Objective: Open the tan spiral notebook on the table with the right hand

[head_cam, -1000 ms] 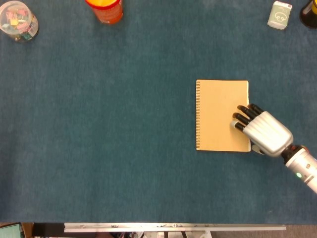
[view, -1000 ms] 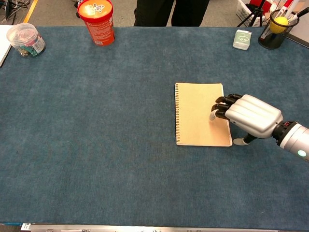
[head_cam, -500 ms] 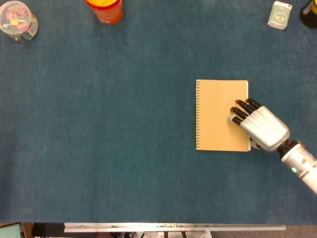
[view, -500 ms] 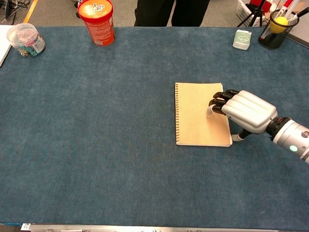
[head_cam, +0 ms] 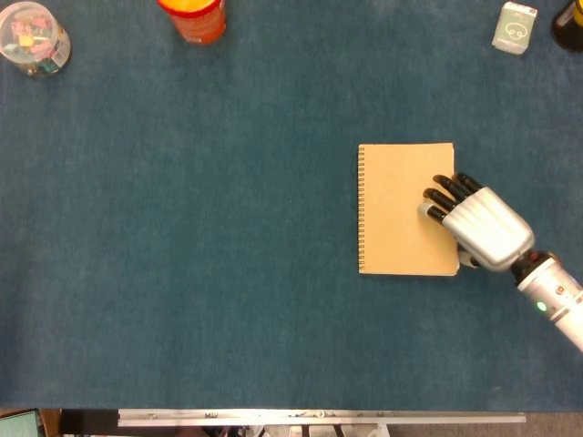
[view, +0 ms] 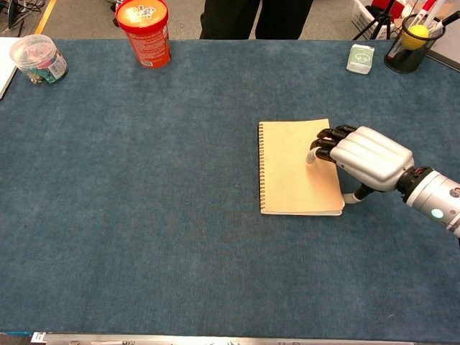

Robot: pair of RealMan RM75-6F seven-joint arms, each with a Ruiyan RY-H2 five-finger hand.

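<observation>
Tan spiral notebook (head_cam: 406,208) lies flat and shut, cover up, right of centre on the blue table (head_cam: 200,237), spiral binding on its left edge. Compared with a second ago it has slid a touch up and to the left, and in the chest view its right edge now looks slightly lifted or skewed. So the fingers are dragging the cover, not yet peeling it. Opening not started; probably still hunting for purchase on the free edge.

Right hand (head_cam: 480,223) sits over the notebook's right edge, fingers (head_cam: 443,197) curled with tips pressing on the cover, thumb tucked below near the bottom right corner. It has crept up along that edge since the earlier frame. It holds nothing; whether the thumb has got under the cover, cannot tell. Left hand appears in neither view.
</observation>
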